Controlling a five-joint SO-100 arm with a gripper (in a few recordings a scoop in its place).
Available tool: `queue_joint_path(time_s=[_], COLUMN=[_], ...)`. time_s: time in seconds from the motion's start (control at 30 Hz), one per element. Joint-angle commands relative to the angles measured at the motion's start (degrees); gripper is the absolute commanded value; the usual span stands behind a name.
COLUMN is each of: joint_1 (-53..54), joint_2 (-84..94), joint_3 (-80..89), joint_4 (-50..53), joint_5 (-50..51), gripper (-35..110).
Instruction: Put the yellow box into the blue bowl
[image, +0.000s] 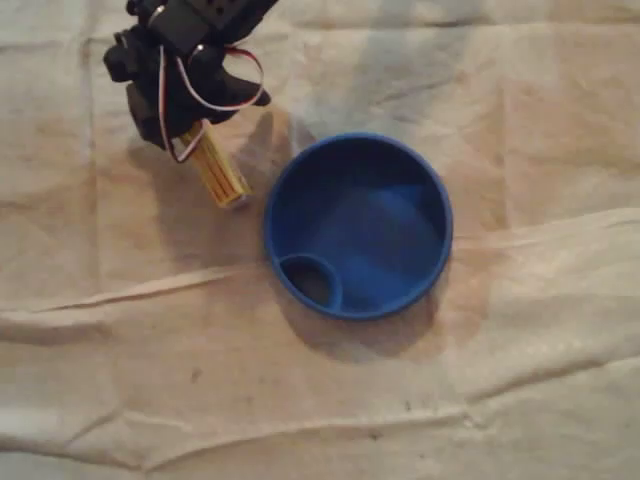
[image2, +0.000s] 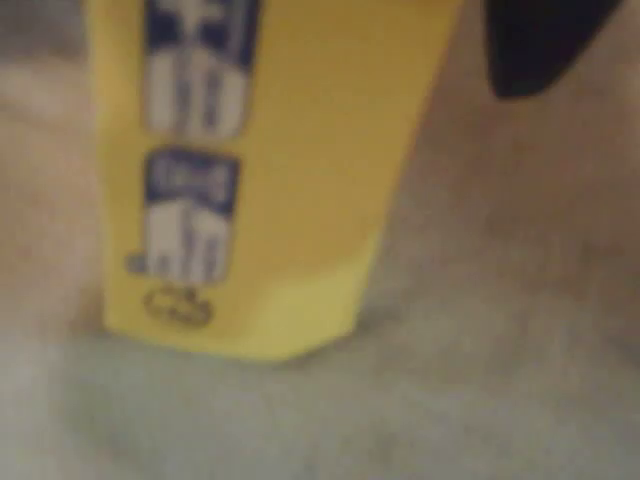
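Over wrinkled cloth (image: 500, 380), gripper (image: 190, 135) stands open at yellow box (image: 218, 170), long axis slanting toward blue bowl (image: 447, 235)

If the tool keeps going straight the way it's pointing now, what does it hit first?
Probably the cloth. In the overhead view the tool slants toward the blue bowl, and the yellow box lies at its open jaws, its far end just short of the bowl's rim. Height is unclear.

Box (image: 216, 170): yellow, thin dark stripes along side; wrist view shows blue-and-white print on face. Bowl (image: 385, 235): plain blue. Cloth (image: 300, 400): beige, brownish stains. Gripper (image: 188, 132): black. Wires (image: 243, 101): red, white.
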Motion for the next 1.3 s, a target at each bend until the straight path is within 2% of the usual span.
queue_joint_path(time_s=[0.0, 0.37, 0.6, 0.93, 1.27], joint_1=[-0.2, 0.0, -0.8, 0.4, 1.1], joint_2=[2.0, 2.1, 2.6, 5.2, 14.2], joint_3=[-2.3, -2.6, -2.9, -2.2, -3.0], joint_4=[-0.3, -0.3, -0.3, 0.6, 18.9], joint_5=[0.4, 1.6, 8.6, 10.2, 10.2], gripper=[34, -2, -1, 0, 0])
